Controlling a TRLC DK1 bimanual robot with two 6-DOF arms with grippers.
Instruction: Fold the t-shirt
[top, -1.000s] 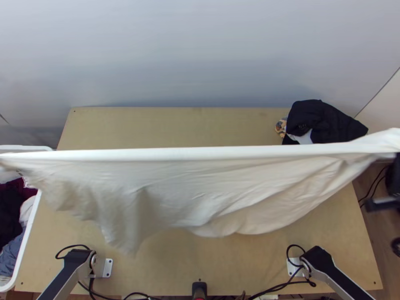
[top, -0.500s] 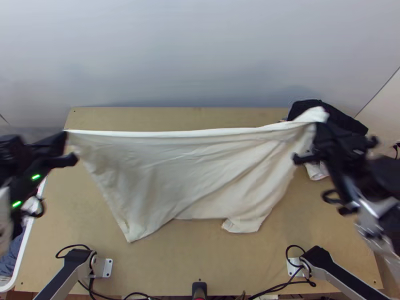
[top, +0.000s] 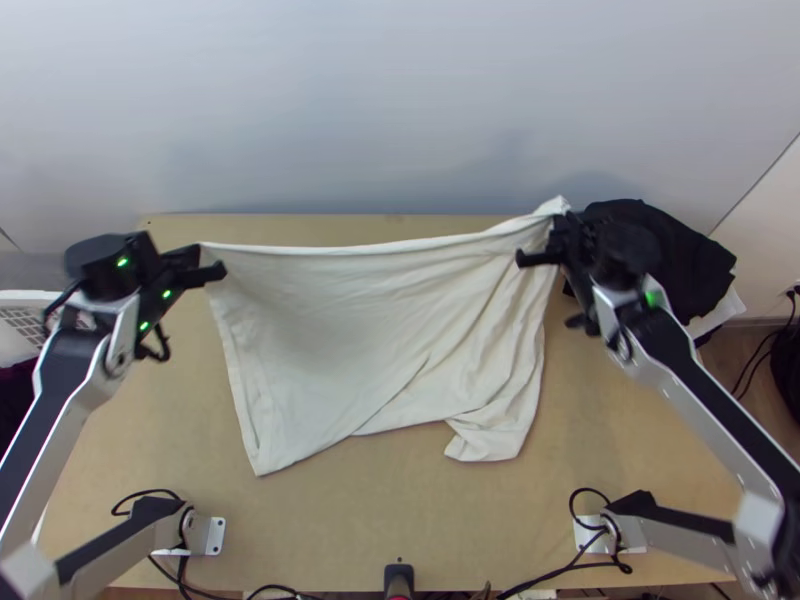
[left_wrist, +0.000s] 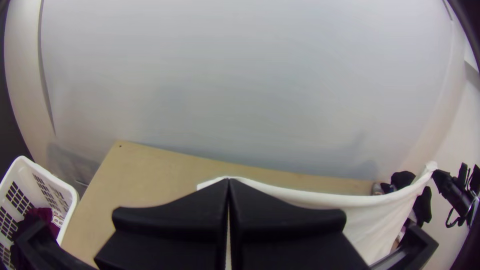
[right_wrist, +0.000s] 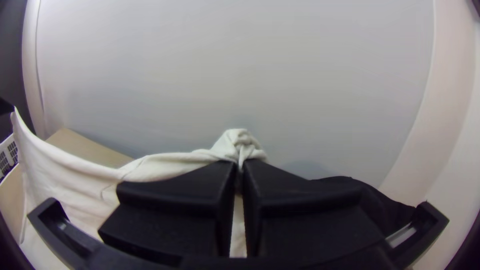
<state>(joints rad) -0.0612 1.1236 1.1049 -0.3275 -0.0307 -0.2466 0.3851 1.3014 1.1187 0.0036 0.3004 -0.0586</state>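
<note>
Left gripper (left_wrist: 229, 182) at ten o'clock, right gripper (right_wrist: 240, 164) at one, both clamped closed on the t-shirt (top: 340, 330)! Best lower together, edge taut!

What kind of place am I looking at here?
Probably a robotics lab or test workspace: two robot arms stand at a wooden table, a pale shirt is held between them, and a white basket holds more clothes.
</note>
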